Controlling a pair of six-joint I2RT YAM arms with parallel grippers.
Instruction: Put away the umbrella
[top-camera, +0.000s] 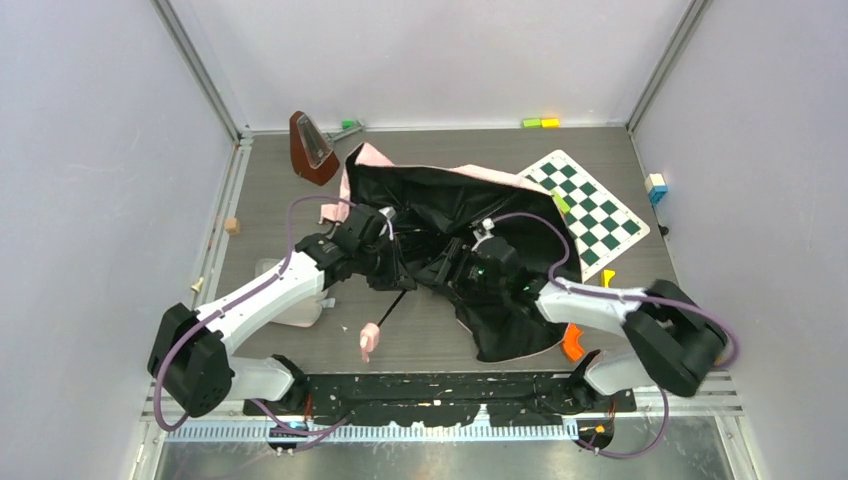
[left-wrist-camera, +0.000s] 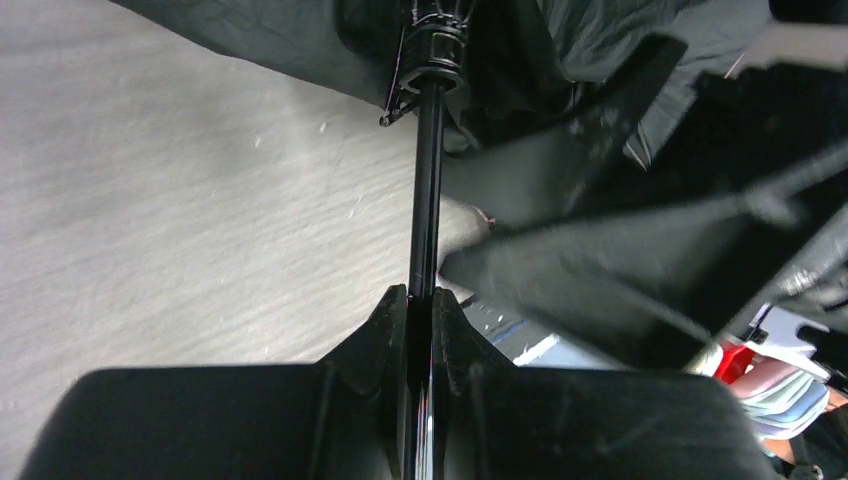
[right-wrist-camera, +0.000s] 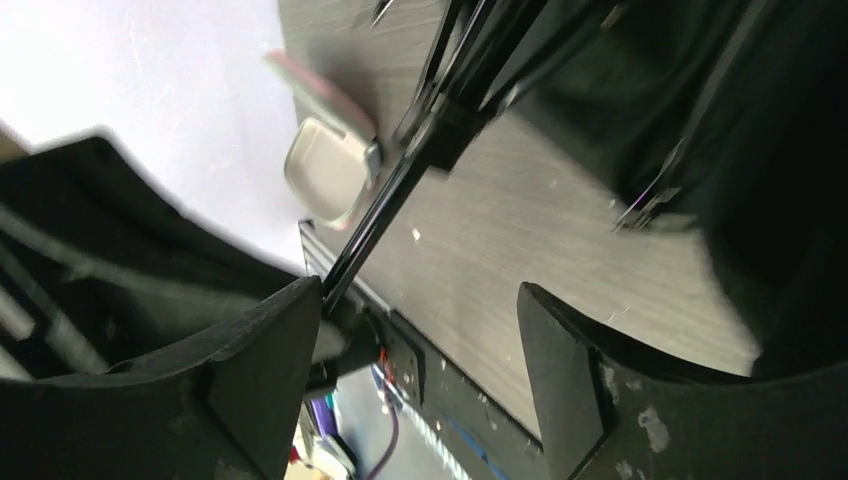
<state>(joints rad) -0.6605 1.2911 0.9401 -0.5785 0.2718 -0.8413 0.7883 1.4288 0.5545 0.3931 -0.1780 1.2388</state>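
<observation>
Grey table | umbrella sprawled half-open at centre, shaft ran toward near edge | left gripper clamped on shaft | right gripper gaped empty, shaft just beside one finger

- I work in a robotics lab test cell: plain pale walls close it in on three sides, joined by bare metal frame posts.
- My left arm and right arm are bolted to a black rail at the edge of a grey wood-grain surface, with purple cables looping off them.
- Unrelated props lie about: a chessboard mat, a metronome, small coloured blocks.
</observation>
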